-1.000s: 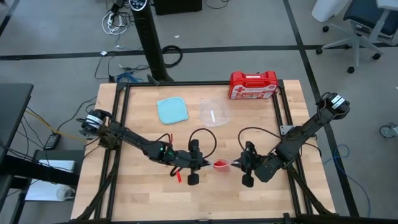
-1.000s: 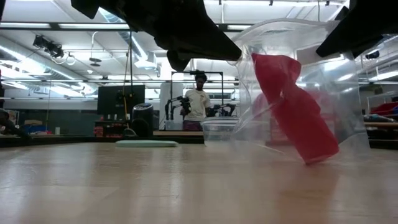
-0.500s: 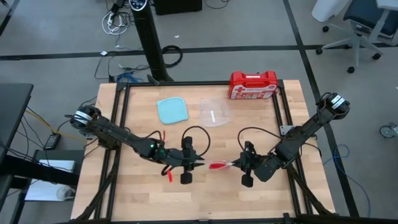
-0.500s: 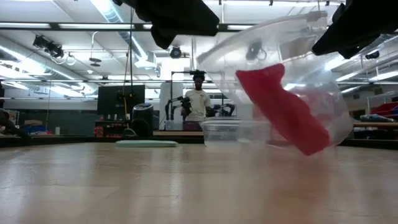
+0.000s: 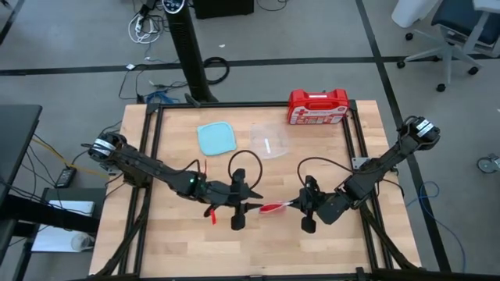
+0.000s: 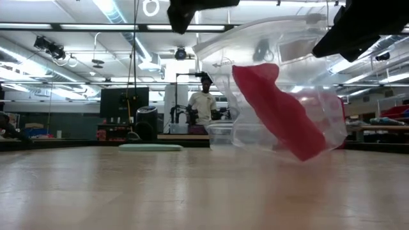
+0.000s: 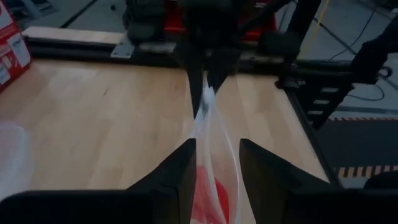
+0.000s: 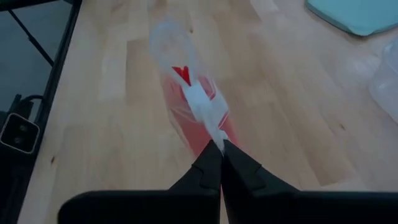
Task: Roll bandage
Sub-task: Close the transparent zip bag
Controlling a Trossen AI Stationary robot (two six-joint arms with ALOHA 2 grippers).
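Observation:
The red bandage [image 6: 280,112] lies slanting inside a clear plastic bag [image 6: 255,57]. The bag hangs between my two grippers over the table's near middle [image 5: 273,208]. My right gripper [image 8: 221,144] is shut on the bag. My left gripper [image 7: 217,152] is open and faces it from the left [image 5: 251,204]. Its two fingers stand above the bag's other end. The bandage's lower end [image 6: 305,152] hangs lowest; whether the bag touches the table there, I cannot tell. My right gripper pinches a bunched edge of the clear bag [image 8: 212,129] between its two fingertips, coming from the table's right and slanting down. The bag stretches away from the fingers toward my left gripper, with the bandage [image 8: 189,109] inside it. My left gripper has the bag's end [image 7: 205,118] below its open fingers; they do not touch it.
A red first-aid case [image 5: 318,107] stands at the far edge. A pale blue square lid [image 5: 216,139] and a clear container [image 5: 269,140] lie in front of it. A person [image 6: 203,102] stands in the room beyond the table.
My left gripper has opened, let go of the bag and gone up. The bag, still held by my right gripper, has tipped from upright toward level, its free end swinging left. The bandage inside now lies more slanted.

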